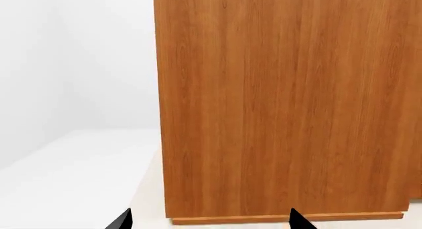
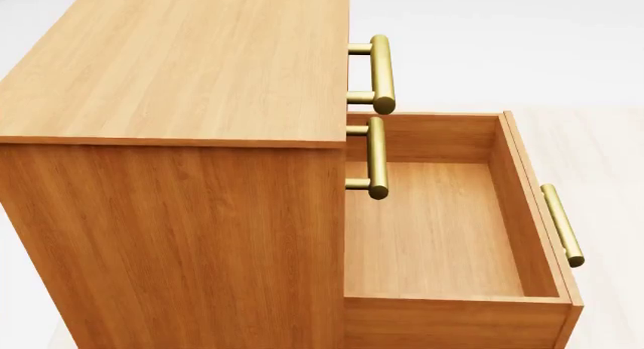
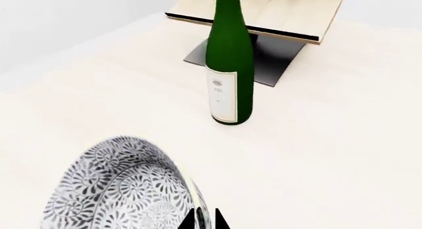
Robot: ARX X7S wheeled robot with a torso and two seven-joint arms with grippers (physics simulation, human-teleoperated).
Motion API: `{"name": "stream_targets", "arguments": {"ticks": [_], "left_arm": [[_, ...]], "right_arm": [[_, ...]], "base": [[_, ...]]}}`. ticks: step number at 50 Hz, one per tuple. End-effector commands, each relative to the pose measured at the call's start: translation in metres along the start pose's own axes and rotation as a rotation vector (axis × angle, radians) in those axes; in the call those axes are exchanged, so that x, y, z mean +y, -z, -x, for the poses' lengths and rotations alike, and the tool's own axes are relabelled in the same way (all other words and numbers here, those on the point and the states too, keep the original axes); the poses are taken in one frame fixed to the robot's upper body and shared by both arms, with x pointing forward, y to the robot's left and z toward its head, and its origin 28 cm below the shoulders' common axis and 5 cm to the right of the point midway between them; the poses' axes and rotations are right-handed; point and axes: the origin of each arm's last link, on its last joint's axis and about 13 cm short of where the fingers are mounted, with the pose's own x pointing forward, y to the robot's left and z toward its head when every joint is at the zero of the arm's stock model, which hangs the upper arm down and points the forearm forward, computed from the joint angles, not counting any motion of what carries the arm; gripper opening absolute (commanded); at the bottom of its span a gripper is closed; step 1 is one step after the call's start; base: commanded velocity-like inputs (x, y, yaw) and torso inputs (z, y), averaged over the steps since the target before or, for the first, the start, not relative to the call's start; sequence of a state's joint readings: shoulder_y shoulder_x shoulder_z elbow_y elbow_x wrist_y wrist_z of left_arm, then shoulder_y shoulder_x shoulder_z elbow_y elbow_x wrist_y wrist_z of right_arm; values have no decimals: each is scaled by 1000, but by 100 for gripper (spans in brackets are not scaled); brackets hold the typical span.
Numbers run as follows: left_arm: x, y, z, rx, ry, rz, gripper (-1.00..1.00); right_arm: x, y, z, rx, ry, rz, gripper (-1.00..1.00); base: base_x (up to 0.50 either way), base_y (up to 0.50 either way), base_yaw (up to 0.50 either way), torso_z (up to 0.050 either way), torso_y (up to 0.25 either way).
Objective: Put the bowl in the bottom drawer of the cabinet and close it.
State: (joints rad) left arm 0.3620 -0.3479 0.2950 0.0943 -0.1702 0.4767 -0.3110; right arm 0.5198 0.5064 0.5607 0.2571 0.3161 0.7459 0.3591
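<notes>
The cabinet [image 2: 171, 176] fills the head view, with its bottom drawer [image 2: 433, 236] pulled out and bare inside. That drawer's brass handle [image 2: 562, 225] faces right. Neither gripper shows in the head view. In the right wrist view the speckled bowl [image 3: 112, 189] hangs above the pale floor, and my right gripper [image 3: 203, 220] is shut on its rim, one fingertip inside and one outside. My left gripper [image 1: 207, 221] is open with nothing between its tips, close in front of the cabinet's plain side panel [image 1: 283, 105].
A green wine bottle [image 3: 228, 66] stands upright on the pale floor past the bowl. Behind it is a pale wooden rack [image 3: 264, 14] on a dark grey base. The two upper drawers are shut, their brass handles [image 2: 379, 74] sticking out above the pulled-out drawer.
</notes>
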Motion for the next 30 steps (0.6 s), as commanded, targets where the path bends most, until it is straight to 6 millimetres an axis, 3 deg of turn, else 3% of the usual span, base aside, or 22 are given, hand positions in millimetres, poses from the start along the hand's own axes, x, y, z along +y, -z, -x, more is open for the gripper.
{"name": "stream_targets", "arguments": {"ticks": [1, 10, 12, 13, 17, 30], "left_arm": [[-2, 3, 6, 0, 1, 2, 100], [-2, 3, 17, 1, 0, 4, 100], [0, -21, -3, -2, 8, -11, 100], [1, -16, -12, 4, -12, 17, 100], [-3, -33, -10, -9, 4, -6, 100], [-2, -31, -11, 0, 2, 10, 100]], "right_arm": [[21, -34, 14, -141, -90, 35, -100], [55, -69, 26, -247, -191, 100, -100], [61, -73, 28, -265, -199, 115, -100], [66, -78, 29, -273, -210, 120, -100], [81, -90, 33, -291, -240, 135, -100], [127, -109, 42, -308, -360, 163, -100]], "base": [[0, 0, 0, 0, 0], [0, 0, 0, 0, 0], [0, 0, 0, 0, 0], [0, 0, 0, 0, 0], [0, 0, 0, 0, 0], [0, 0, 0, 0, 0]]}}
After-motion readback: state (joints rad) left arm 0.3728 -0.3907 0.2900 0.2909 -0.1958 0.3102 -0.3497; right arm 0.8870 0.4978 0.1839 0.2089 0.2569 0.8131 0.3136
